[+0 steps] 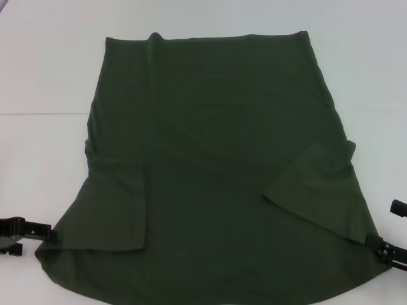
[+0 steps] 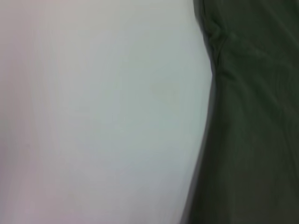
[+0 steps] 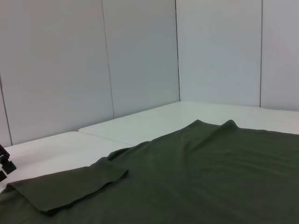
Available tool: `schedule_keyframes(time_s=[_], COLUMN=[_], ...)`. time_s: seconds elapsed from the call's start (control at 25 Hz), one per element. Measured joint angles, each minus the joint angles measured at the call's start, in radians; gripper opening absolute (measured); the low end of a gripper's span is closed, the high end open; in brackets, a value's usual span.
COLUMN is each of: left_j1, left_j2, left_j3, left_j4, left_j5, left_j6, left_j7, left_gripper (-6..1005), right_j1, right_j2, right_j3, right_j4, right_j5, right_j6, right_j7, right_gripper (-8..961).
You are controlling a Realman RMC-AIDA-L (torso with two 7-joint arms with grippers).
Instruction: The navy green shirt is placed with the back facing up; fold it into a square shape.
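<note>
White tabletop (image 1: pixel 44 76) is carrying the navy green shirt (image 1: pixel 216 159), sleeves lying folded inward for squaring, while the left gripper (image 1: pixel 19 232) and right gripper (image 1: pixel 389 248) are flanking its near corners, finger states untellable.

Right wrist view: the shirt (image 3: pixel 201 177) lies flat on a white table (image 3: pixel 140 123), dark olive-green, plain side up. One sleeve (image 3: pixel 65 189) is folded inward and rests on top of the body cloth. A small ripple rises along the shirt's far edge. Pale wall panels (image 3: pixel 140 56) stand behind the table. A dark gripper part (image 3: pixel 4 161) shows at the frame edge, fingers not discernible.
</note>
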Motion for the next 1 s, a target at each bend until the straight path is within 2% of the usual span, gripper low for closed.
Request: schedule_keyframes(time_s=[1.0], left_j1=[-0.015], left_j2=[-0.004], left_j3=[0.009], left_j4=[-0.037], left_j5=[0.0], left_j6=[-0.01], left_j7=[-0.006], left_gripper=[900], right_j1=[0.007], right_j2=[0.0], right_j3=[0.0], right_j4=[0.0], right_j5=[-0.003], right_j6=[0.002], right_j7=[0.002], right_gripper=[946])
